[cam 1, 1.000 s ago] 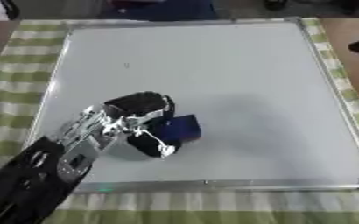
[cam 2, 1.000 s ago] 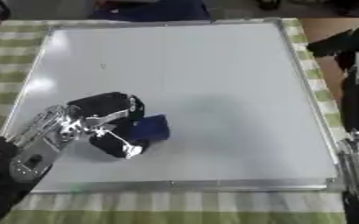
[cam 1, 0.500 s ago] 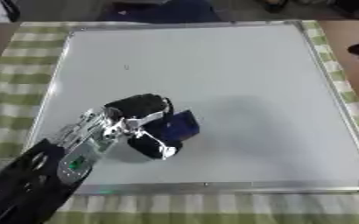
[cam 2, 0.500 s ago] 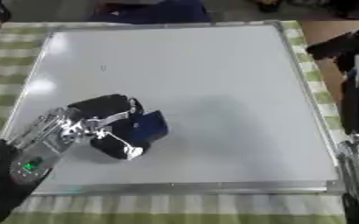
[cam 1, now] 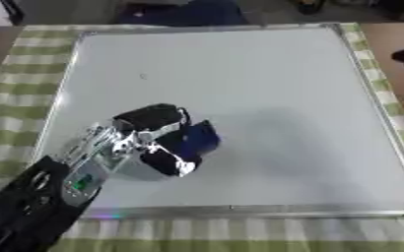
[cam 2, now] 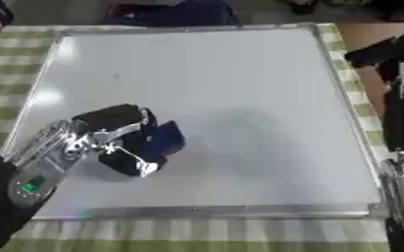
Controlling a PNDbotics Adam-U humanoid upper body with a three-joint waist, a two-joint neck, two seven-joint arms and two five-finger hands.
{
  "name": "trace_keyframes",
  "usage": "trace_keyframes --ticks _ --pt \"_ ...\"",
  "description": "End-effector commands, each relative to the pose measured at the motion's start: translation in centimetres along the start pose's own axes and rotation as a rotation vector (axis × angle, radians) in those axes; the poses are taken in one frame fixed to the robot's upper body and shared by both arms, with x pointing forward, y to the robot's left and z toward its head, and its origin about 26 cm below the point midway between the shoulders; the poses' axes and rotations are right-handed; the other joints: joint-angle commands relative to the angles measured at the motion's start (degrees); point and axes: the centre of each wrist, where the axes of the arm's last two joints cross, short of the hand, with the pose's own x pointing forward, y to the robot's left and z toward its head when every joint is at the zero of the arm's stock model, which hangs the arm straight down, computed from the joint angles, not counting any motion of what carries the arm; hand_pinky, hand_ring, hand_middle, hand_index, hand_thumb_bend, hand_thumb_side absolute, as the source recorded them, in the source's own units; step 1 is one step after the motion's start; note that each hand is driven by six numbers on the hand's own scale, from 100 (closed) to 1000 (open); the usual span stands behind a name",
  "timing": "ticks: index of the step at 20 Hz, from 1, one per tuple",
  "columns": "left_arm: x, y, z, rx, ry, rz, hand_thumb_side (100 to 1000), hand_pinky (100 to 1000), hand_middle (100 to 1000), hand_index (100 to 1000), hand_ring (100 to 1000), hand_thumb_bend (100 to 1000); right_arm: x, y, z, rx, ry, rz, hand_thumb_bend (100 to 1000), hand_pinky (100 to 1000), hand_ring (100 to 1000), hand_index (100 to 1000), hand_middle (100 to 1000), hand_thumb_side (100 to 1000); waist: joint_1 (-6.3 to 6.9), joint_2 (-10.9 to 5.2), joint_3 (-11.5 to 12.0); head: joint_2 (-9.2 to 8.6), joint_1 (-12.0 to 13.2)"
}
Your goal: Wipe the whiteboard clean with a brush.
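- The brush (cam 1: 195, 139), a dark blue block, sat in the lower left of the frame on the whiteboard (cam 1: 266, 88), held against the board's surface.
- Compared with a second before, the brush and the hand around it had hardly moved on the board; the whole view looked unmoved.
- The brush's long axis appeared to run from lower left to upper right, its free end pointing toward the board's middle; only that end showed past the fingers, so its full shape could not be told.
- The left hand (cam 1: 145, 140) was curled round the brush, fingers over the top and thumb below, with the arm coming in from the lower left corner.
- One faint small mark (cam 1: 143, 76) showed on the board in the upper left; the rest looked plain white.
- The right hand (cam 2: 380, 49) showed at the upper right edge of the right eye view, off the board; whether its fingers were straight or curled could not be told.
- A green checked cloth (cam 1: 240, 238) lay under the board on all sides.
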Motion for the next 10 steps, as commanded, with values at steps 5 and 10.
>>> trace_keyframes --ticks 5,10 --pt "-1.9 2.6 2.0 0.067 0.066 0.012 360 381 429 100 576 141 0.6 -0.2 -0.4 0.010 -0.027 0.009 100 717 628 501 490 967 0.08 -1.35 0.30 -0.62 -0.07" --pt "-3.3 4.1 3.0 0.121 0.126 0.045 362 377 400 100 571 140 0.6 -0.3 -0.4 0.010 -0.029 0.010 100 717 629 502 490 967 0.08 -1.40 0.40 -0.76 -0.01"
